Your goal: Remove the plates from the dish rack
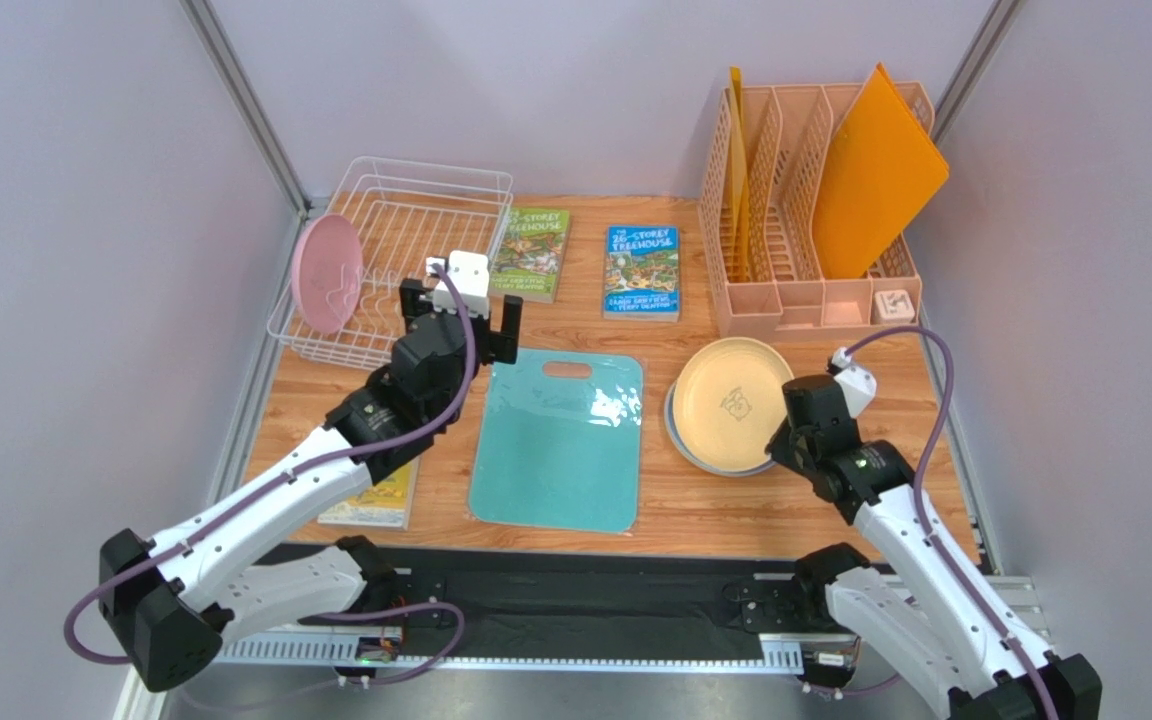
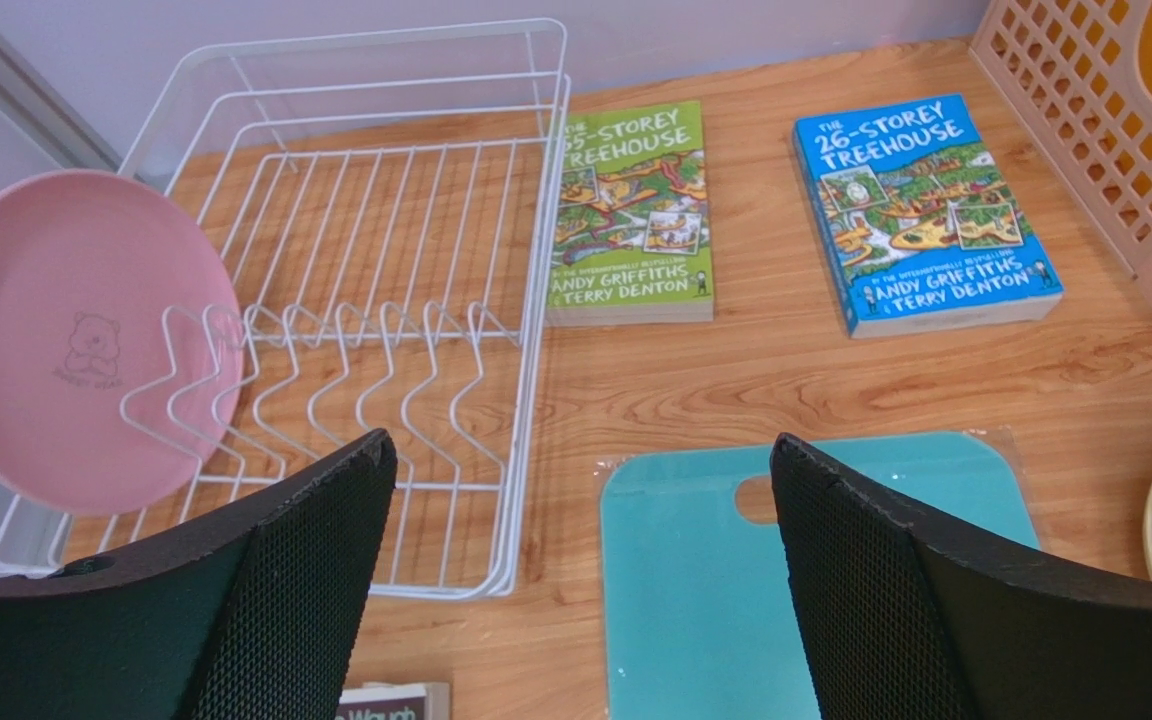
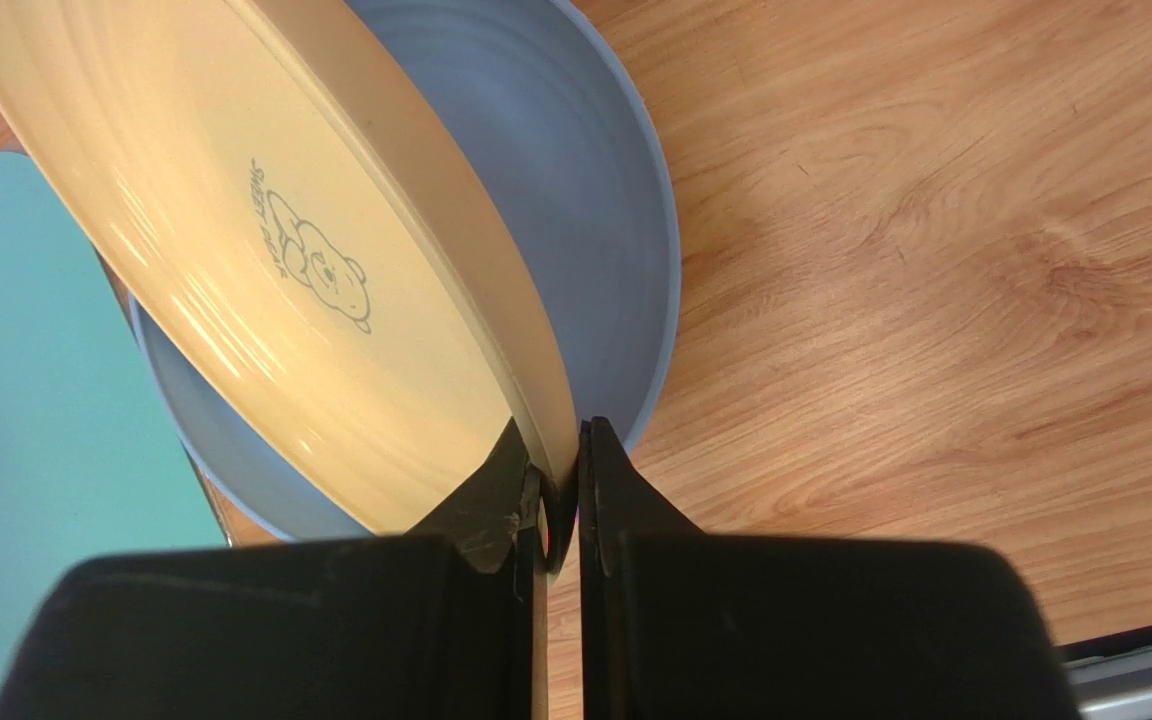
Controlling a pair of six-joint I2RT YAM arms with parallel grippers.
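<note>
Right wrist view: round tan-yellow plastic plate (image 3: 282, 285) is pinched at its rim by right gripper (image 3: 560, 480); left gripper (image 2: 582, 450) is held spread, empty.

Our left arm (image 1: 282, 492) and right arm (image 1: 920, 593) wear white shells over black joints — each trailed by a purple cable (image 1: 946, 393). The left gripper (image 2: 582, 447) has broad black fingers (image 2: 297, 585) with a fine mesh texture; the right gripper (image 3: 552, 450) has smooth black ones. A white camera box (image 1: 467, 279) caps each wrist.
</note>
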